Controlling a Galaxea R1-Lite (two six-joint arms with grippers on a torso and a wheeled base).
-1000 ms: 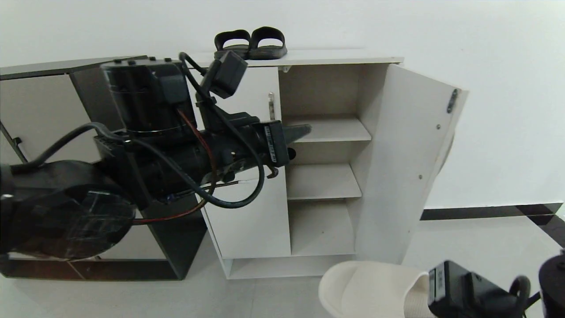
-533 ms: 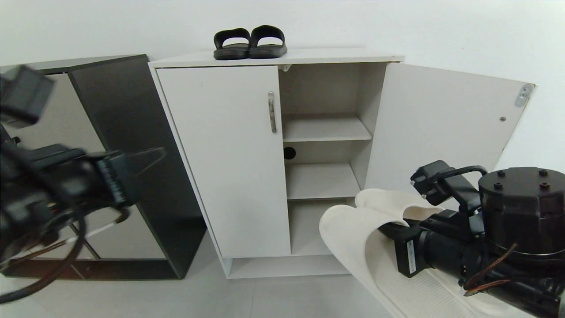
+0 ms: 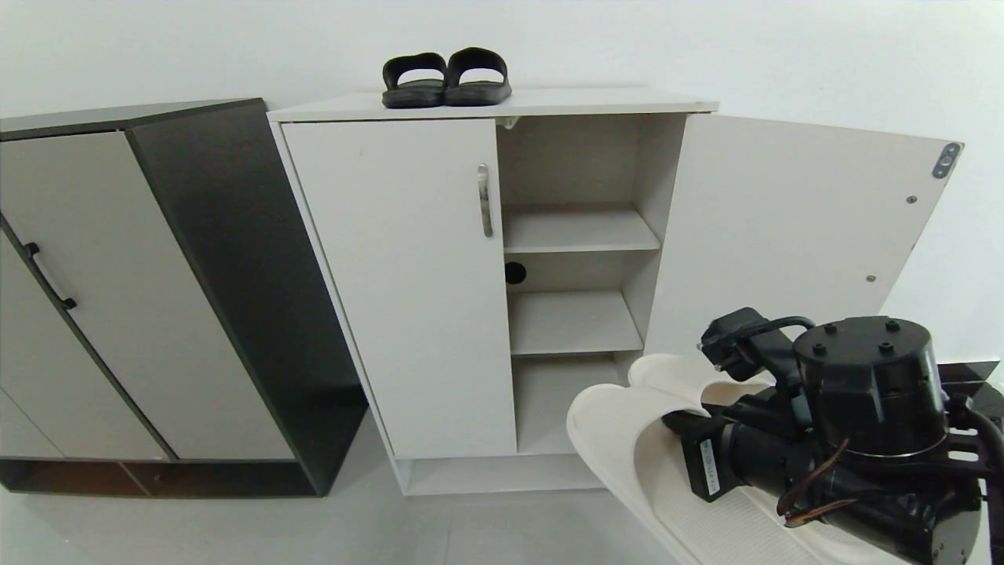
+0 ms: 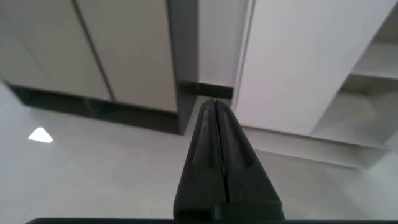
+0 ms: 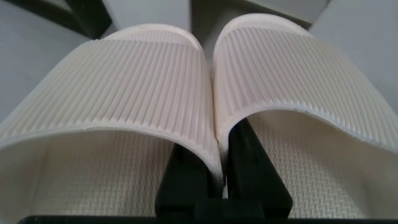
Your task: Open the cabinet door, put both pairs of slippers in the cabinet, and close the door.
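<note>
Left gripper (image 4: pixel 216 109): fingers pressed flat together with nothing between them, hanging over the pale floor (image 4: pixel 93 180) before the foot of the two cabinets.
Dark cabinet (image 3: pixel 227 259): stands at the left, just beside the white cabinet, both grey doors (image 3: pixel 102 298) closed, a black handle (image 3: pixel 49 276) on one of them.
White cabinet (image 3: pixel 596 103): set against the wall; its left door (image 3: pixel 408 290) is closed, with a metal handle (image 3: pixel 485 200) upright near that door's right edge.
Black slippers (image 3: pixel 447 78): one pair side by side and touching on the cabinet's top, at its back edge, a little left of the middle.
Open compartment: the right half is exposed, with an upper shelf (image 3: pixel 576 229) and a lower shelf (image 3: pixel 572 322); a round hole (image 3: pixel 515 272) shows in the back panel between them.
Right door (image 3: pixel 784 227): swung wide open to the right of the compartment.
Cream slippers (image 3: pixel 627 431): held off the floor in front of the cabinet's bottom right corner, near the open door's lower edge, side by side, rounded ends toward the cabinet; the ribbed straps (image 5: pixel 149 87) touch along their inner edges.
Right gripper (image 3: pixel 686 428): one finger (image 5: pixel 186 165) inside each slipper, clamped on the two adjoining strap walls.
</note>
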